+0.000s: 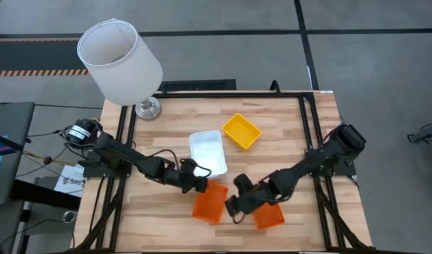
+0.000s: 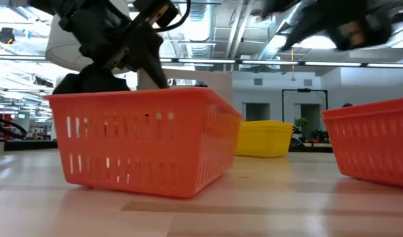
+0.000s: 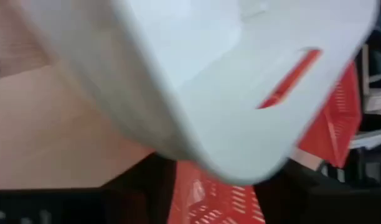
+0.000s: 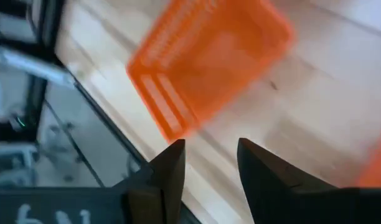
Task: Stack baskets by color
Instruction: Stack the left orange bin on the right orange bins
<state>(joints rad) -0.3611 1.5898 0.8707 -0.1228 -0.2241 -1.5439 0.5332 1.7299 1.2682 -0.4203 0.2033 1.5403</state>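
Four baskets are seen on the desk (image 1: 166,120): a white basket (image 1: 207,152) near the middle, a yellow basket (image 1: 242,131) just beyond it toward the far edge, an orange basket (image 1: 210,202) near the front, and a second orange basket (image 1: 269,216) to its right, close to the front edge; a lampshade (image 1: 119,61) on its base stands at the far left corner.

Left pincer (image 1: 200,183) is found at the near end of the white basket, beside the first orange basket; in the left wrist view the white basket (image 3: 240,81) fills the frame very close, with orange mesh behind; that pincer is parted.

Right pincer (image 4: 209,163) is seen with fingers parted and nothing between them; in the high view it (image 1: 234,206) hangs between the two orange baskets.

Step judged in hand: pairing the orange baskets; no stack is made yet. The next move is judged to call for one orange rim to be taken and lifted, then lowered squarely into the other, long axes matched.

Orientation: all four lie open side up; white long axis runs roughly front to back; left orange likewise, slightly tilted; yellow sits turned diagonally; right orange is partly hidden by the arm, axis uncertain.
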